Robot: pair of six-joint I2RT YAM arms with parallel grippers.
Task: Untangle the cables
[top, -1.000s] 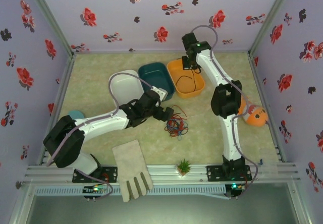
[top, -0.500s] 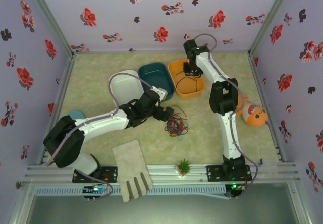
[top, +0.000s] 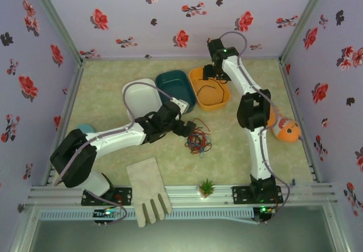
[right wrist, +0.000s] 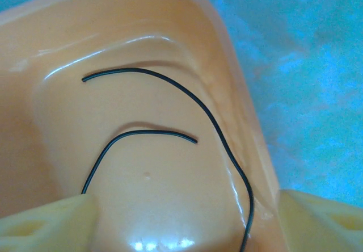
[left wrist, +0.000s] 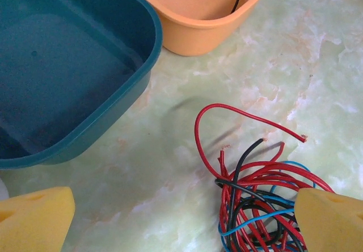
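The cables [top: 198, 142] lie as a red, black and blue tangle on the table; in the left wrist view the tangle [left wrist: 264, 206] lies against the right finger. My left gripper [top: 187, 128] [left wrist: 181, 223] is open just left of it, holding nothing. One black cable [right wrist: 170, 87] lies loose inside the orange bin [right wrist: 159, 178], seen from above as a thin dark cable [top: 214, 86]. My right gripper [top: 211, 73] [right wrist: 184, 223] hangs open over that orange bin [top: 220, 97], its fingers either side of the cable without gripping it.
A teal bin [top: 176, 87] [left wrist: 57, 64] and a white bin [top: 140, 96] stand left of the orange bin [left wrist: 198, 33]. A grey glove [top: 148, 192], a small plant [top: 207, 188] and an orange toy [top: 286, 130] lie near the front and right.
My right gripper has gone from shut to open above the orange bin, and the black cable now lies free inside it. The left arm has not moved.
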